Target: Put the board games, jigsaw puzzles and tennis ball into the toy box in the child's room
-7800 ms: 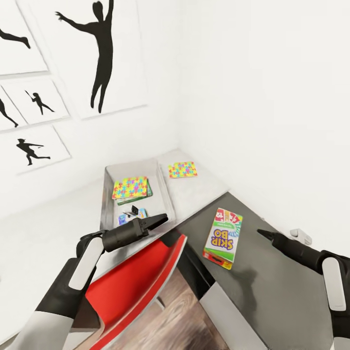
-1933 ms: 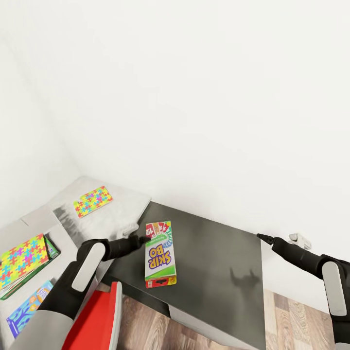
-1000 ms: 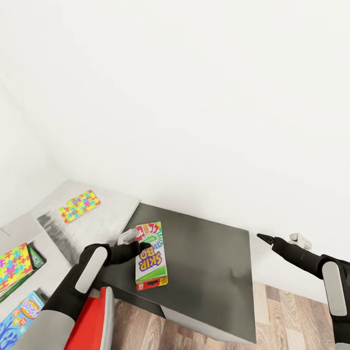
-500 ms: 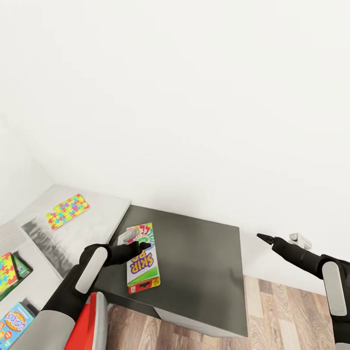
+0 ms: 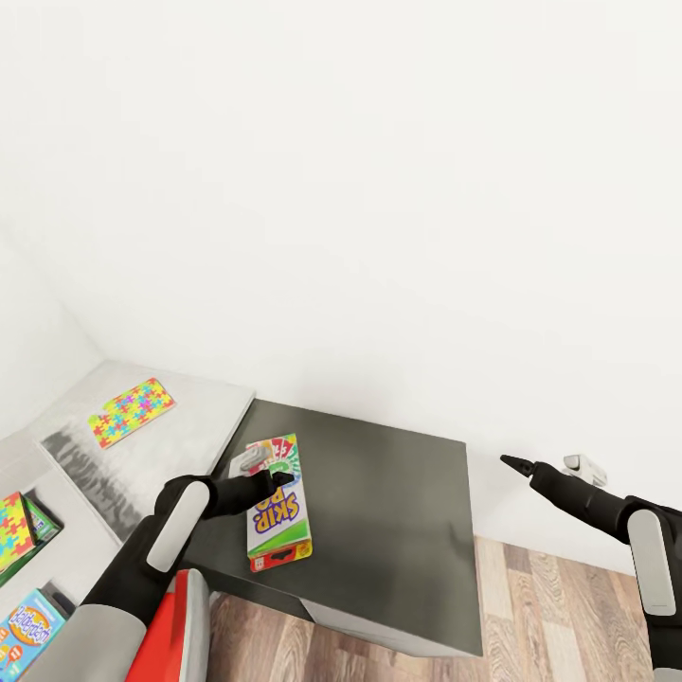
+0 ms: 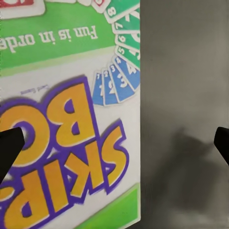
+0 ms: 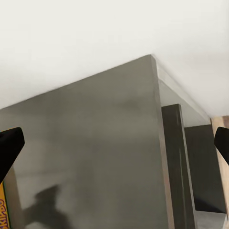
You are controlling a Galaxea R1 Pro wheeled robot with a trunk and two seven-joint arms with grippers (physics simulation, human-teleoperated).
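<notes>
One Skip-Bo board game [image 5: 277, 502] is seen lying flat near the left edge of the dark worktop [image 5: 398, 511], with the left gripper [image 5: 275, 476] poised over it, jaws spread wide and empty. The right gripper [image 5: 507, 462] is held off the worktop's right side, jaws likewise wide apart and empty.

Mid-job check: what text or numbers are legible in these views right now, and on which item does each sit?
"SKIP BO": big orange letters on the card game box, under the left pincer.
"Fun is in orde...": green band of that box, cut off at the frame edge.
"8", "1", "2", "3", "4": fanned cards printed on the box.
Blue box by the puzzle box: title too blurred to read.
Jigsaw puzzle: no text.
</notes>
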